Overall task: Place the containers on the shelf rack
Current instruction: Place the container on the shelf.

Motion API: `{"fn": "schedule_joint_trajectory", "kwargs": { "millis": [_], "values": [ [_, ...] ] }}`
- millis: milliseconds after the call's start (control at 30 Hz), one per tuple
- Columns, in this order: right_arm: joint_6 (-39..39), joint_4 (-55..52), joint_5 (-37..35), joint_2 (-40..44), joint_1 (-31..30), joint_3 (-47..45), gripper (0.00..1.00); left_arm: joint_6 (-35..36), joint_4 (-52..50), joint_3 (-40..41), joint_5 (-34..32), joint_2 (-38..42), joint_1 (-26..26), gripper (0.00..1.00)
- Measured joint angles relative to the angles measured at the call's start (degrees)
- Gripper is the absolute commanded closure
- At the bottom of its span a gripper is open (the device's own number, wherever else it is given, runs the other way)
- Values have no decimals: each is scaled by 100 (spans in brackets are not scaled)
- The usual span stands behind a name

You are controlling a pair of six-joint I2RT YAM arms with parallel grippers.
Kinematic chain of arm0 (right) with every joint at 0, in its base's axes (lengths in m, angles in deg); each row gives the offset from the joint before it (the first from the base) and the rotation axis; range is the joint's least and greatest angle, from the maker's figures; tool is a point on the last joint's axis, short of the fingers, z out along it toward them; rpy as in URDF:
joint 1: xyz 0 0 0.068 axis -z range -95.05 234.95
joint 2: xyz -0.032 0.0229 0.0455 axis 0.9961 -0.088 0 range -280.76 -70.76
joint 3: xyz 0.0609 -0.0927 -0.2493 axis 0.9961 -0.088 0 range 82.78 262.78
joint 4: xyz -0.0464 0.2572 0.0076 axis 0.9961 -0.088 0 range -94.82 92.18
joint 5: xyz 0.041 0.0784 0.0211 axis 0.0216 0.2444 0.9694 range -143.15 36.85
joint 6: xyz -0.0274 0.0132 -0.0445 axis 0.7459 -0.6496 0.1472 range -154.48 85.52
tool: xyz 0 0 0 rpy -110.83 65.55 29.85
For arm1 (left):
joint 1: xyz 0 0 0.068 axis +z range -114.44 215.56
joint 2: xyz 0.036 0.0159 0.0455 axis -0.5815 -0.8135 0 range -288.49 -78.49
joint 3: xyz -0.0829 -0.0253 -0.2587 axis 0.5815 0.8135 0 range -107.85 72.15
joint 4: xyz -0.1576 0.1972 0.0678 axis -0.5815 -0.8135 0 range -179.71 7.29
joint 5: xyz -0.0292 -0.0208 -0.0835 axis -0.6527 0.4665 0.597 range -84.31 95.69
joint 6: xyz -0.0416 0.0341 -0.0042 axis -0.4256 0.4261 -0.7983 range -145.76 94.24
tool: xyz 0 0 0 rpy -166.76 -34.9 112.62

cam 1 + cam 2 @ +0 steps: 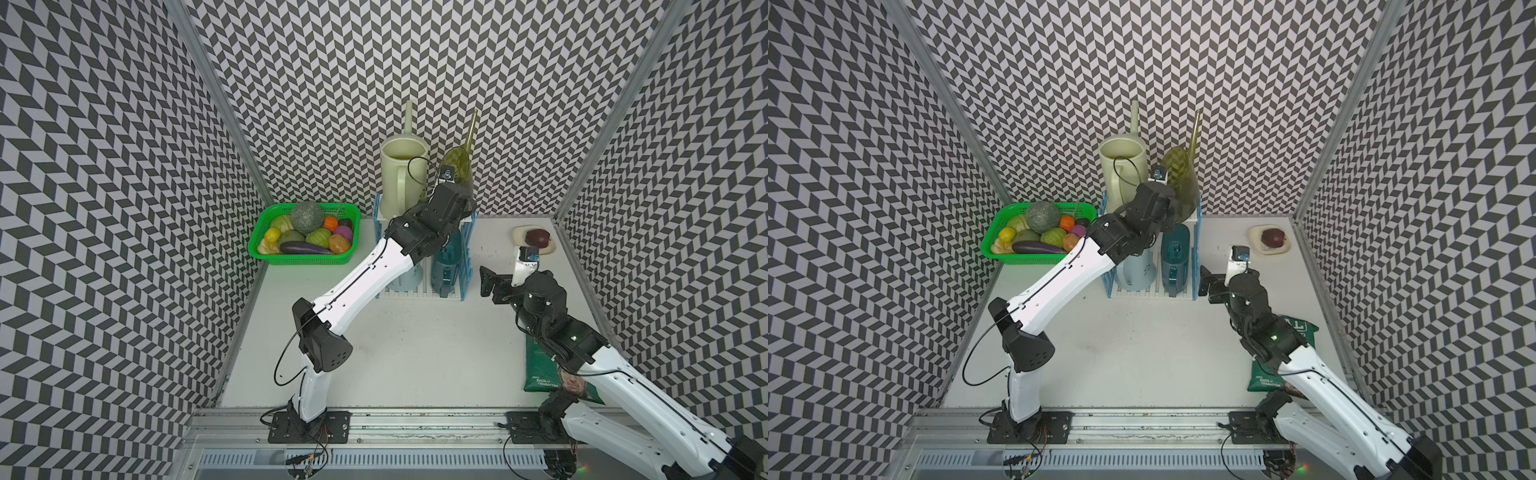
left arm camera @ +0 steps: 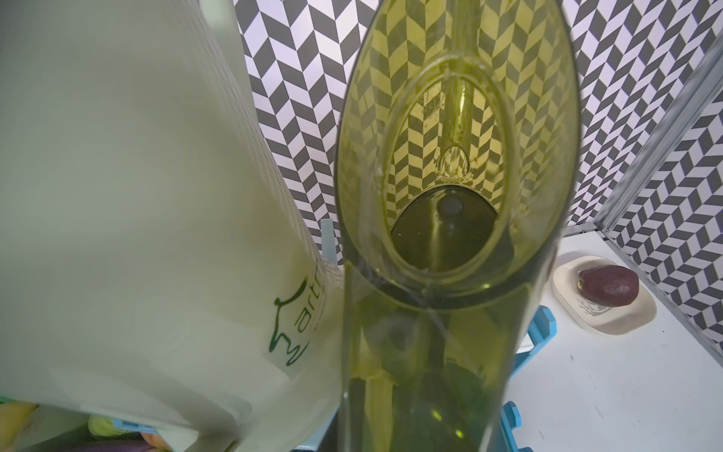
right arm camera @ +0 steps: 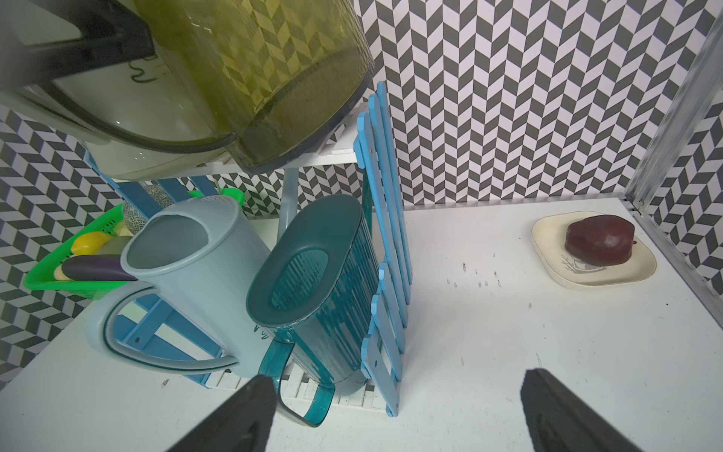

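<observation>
Translucent olive-green jug [image 2: 450,242], long thin spout [image 1: 472,129], beside cream jug [image 2: 137,203]

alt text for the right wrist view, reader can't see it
A translucent olive-green plastic jug is tilted at the top shelf of a white-and-blue slatted rack; a light blue plastic jug and a dark teal plastic jug sit on its lower shelf. The open right gripper is nearest the camera, and a cream dish holds a dark red fruit.
</observation>
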Motion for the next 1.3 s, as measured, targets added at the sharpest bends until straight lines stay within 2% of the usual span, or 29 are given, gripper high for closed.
{"fn": "schedule_joint_trajectory", "kwargs": {
  "millis": [167, 267, 467, 1300],
  "values": [
    [0, 0, 0, 0, 0, -2, 0, 0, 24, 2, -4, -11, 0, 84],
    [2, 0, -2, 2, 0, -2, 0, 0, 24, 2, -2, -11, 0, 72],
    [2, 2, 0, 0, 0, -2, 0, -13, 210, 0, 44, -13, 2, 64],
    [2, 2, 2, -7, 0, -2, 0, -68, 243, 2, 876, -13, -149, 54]
  ]
}}
